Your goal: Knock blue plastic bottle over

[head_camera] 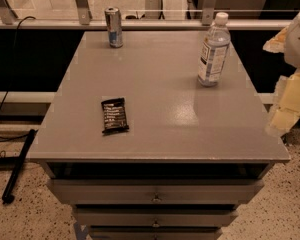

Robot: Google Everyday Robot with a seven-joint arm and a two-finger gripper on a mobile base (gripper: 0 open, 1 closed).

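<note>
The blue plastic bottle (213, 51) stands upright on the far right part of the grey table top (160, 89). It is clear and bluish, with a white cap and a white-blue label. My gripper (282, 116) is at the right edge of the view, pale and yellowish. It hangs just beyond the table's right edge, to the right of the bottle and nearer the front. It is apart from the bottle and holds nothing that I can see.
A silver-blue can (113, 27) stands upright at the far left of the table. A dark snack bar (114, 115) lies flat at the front left. Drawers (155, 191) sit below the top. A black rod (19, 166) lies on the floor at left.
</note>
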